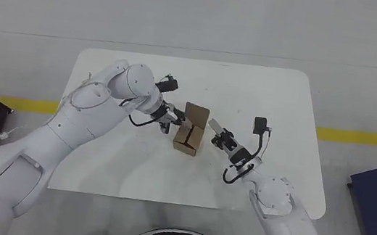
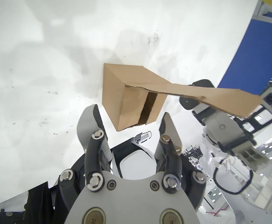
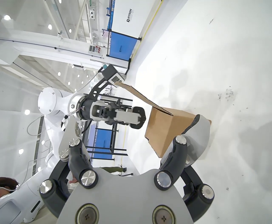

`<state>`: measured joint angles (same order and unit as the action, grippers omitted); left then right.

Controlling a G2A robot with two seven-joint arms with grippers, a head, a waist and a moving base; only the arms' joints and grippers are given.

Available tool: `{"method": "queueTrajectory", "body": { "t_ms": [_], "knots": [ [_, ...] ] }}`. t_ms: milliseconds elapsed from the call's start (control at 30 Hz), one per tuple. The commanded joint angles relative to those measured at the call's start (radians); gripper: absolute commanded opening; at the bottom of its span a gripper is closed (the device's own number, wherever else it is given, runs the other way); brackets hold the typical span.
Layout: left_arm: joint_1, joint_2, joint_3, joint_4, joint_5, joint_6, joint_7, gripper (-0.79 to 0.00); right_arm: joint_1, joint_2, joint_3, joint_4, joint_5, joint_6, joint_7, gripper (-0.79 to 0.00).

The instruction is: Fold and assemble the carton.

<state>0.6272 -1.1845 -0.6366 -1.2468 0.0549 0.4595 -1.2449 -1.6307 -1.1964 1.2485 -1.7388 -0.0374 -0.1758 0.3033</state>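
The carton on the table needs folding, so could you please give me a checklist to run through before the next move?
1. Carton resting on the table: ok.
2. Long flap folded down: not ok, it sticks out open.
3. Side flaps shut: not ok, a dark gap shows between them.
4. Left gripper open, holding nothing: ok.
5. Right gripper open: ok.
6. Right gripper clear of the carton: cannot tell, one finger overlaps its corner.

White table (image 1: 265,92), grey floor (image 1: 204,10)
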Motion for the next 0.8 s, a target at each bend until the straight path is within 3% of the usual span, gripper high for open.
{"method": "queueTrajectory", "body": {
  "t_ms": [0,200,367,500,600,767],
  "knots": [
    [0.03,0.025,-0.061,-0.002,-0.004,0.001,0.01,0.0,-0.002,0.001,-0.003,-0.016,-0.048,0.009,-0.009,0.0],
    [0.139,0.104,-0.233,-0.036,0.034,0.004,0.011,0.0,-0.039,0.009,-0.036,-0.117,-0.291,0.046,-0.005,0.0],
    [0.192,0.127,-0.297,-0.031,0.006,-0.013,0.006,0.0,-0.045,0.02,-0.1,-0.2,-0.682,0.189,0.073,0.0],
    [0.161,0.107,-0.258,0.028,-0.04,-0.038,0.016,0.0,-0.046,0.019,-0.158,-0.23,-0.803,0.24,0.13,0.0],
    [0.125,0.077,-0.193,0.083,-0.048,-0.123,0.048,0.0,-0.041,0.022,-0.186,-0.238,-0.881,0.248,0.198,0.0],
    [0.058,0.022,-0.113,0.2,-0.118,-0.168,0.071,0.0,-0.027,0.022,-0.242,-0.242,-1.071,0.305,0.27,0.0]
  ]
}}
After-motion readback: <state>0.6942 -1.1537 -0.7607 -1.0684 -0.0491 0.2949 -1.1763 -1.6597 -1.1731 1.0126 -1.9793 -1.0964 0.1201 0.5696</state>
